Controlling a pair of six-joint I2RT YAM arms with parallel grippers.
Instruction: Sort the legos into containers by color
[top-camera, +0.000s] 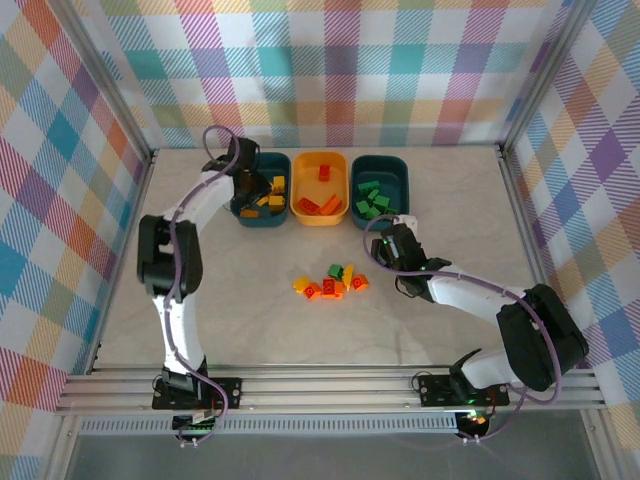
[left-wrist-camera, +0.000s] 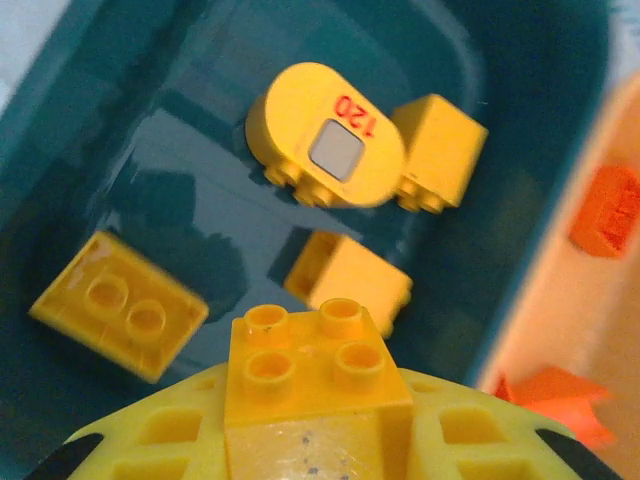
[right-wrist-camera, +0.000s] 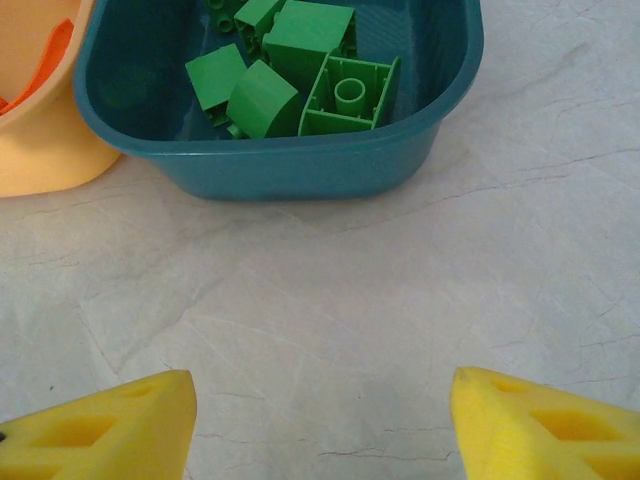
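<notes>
- Three tubs stand side by side along the far edge of the worktop: left teal tub, yellow-orange tub, right teal tub.
- In the left teal tub, four yellow legos lie on the floor. There's a rounded piece marked 120 with a block touching its right side. Another block lies nearer the camera, and a brick lying hollow side up sits apart on the left.
- The left claw is over that same tub, clamped on a fifth yellow one, a four-stud brick. The brick sits right between the fingers, and the other four lie just beyond the tips.
- In the yellow-orange tub I count three red-orange legos from above.
- A loose heap of about seven pieces, red-orange, yellow and green, sits mid-worktop in front of the middle tub. It's too bunched for an exact count. It lies well apart from the left claw and near the right claw, on that claw's left.
- In the right teal tub there are at least five green legos, one of them flipped hollow side up.
- The right claw has its fingers spread wide with nothing between them. It hangs over bare worktop just in front of the right teal tub, and the green pieces lie straight ahead past the tub's near wall.
</notes>
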